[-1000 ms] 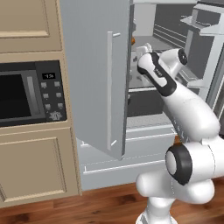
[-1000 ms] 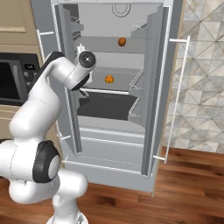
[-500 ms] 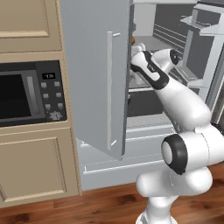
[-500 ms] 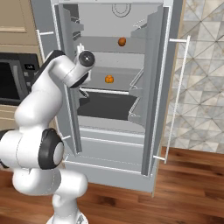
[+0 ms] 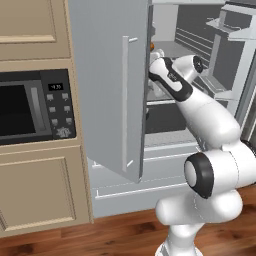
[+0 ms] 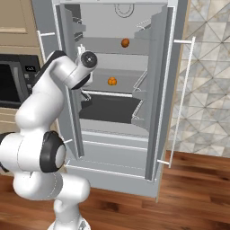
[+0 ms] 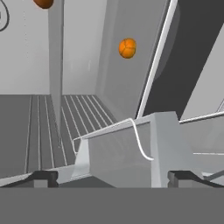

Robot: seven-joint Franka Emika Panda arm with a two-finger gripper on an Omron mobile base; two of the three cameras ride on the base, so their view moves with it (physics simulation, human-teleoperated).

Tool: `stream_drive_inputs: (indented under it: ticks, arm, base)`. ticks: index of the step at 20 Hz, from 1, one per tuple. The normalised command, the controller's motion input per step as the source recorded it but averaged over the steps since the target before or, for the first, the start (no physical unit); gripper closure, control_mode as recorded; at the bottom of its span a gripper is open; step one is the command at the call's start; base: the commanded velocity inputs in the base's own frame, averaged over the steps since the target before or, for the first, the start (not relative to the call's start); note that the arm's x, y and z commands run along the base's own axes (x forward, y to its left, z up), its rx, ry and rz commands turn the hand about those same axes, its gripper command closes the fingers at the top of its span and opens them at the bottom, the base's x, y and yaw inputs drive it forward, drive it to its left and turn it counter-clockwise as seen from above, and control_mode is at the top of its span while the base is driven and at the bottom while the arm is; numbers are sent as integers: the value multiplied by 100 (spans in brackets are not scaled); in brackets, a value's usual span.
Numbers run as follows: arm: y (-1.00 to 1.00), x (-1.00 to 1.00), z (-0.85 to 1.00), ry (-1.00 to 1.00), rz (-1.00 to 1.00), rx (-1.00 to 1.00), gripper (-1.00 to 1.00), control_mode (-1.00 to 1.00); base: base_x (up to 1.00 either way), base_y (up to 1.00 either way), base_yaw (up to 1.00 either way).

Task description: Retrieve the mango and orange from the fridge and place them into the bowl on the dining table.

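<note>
Your gripper (image 7: 112, 177) sits inside the fridge (image 6: 157, 112), jaws wide apart and empty; the orange (image 6: 112, 81) lies farther in, mango (image 6: 125, 42) a shelf higher.

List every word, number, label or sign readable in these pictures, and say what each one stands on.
Nothing can be read for certain.
Small lit display on the black-fronted microwave's control panel: pale digits, too blurred to read.
Grey buttons below that display: markings too small to make out.
Tall pale grey double-door fridge: no lettering or brand mark visible on its door or grey shelved interior.
Small bright orange ball and small rounded orange-brown fruit: no stickers or labels.
</note>
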Motion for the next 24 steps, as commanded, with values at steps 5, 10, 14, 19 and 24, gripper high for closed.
stream_drive_inputs:
  ticks: [5, 10, 14, 19, 24]
  arm:
    - [58, -11, 0, 0, 6, 0, -100, -100]
    - [82, -32, 0, 0, 9, 0, -100, -100]
    - [100, -54, 0, -4, 11, 0, -100, -100]
    - [100, -67, 0, -8, 11, 0, -100, -100]
    - [100, -65, 0, -10, 8, 0, -100, -100]
  base:
    - [0, 0, 0]
    - [0, 0, 0]
    - [0, 0, 0]
    - [0, 0, 0]
    - [0, 0, 0]
